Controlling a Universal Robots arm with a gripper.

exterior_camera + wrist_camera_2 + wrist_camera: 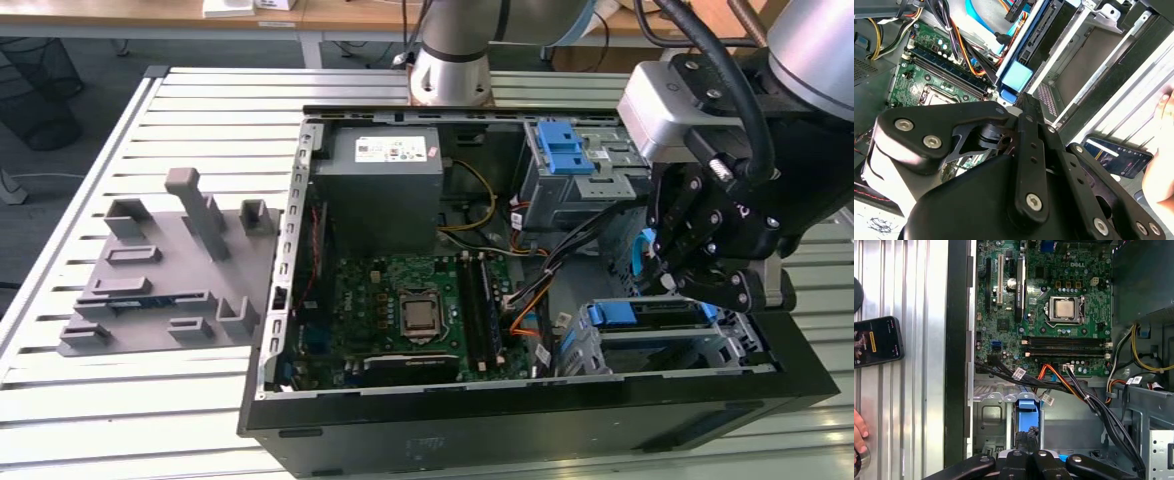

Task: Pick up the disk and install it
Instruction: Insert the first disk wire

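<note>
- Your gripper (714, 290) hangs inside the open computer case (400, 420), over the drive cage (667, 345) at the exterior view's right.
- The disk (654, 315) sits in that cage, its blue carrier tab (1025, 420) just beside the fingertips in the first wrist view.
- You cannot tell whether the fingers grasp the tab or only touch it.
- The motherboard (1054, 315) lies beside the cage.
- A phone (876, 342) rests on the slatted table (174, 400) outside the case, with a person's hand (859, 432) near it.
</note>
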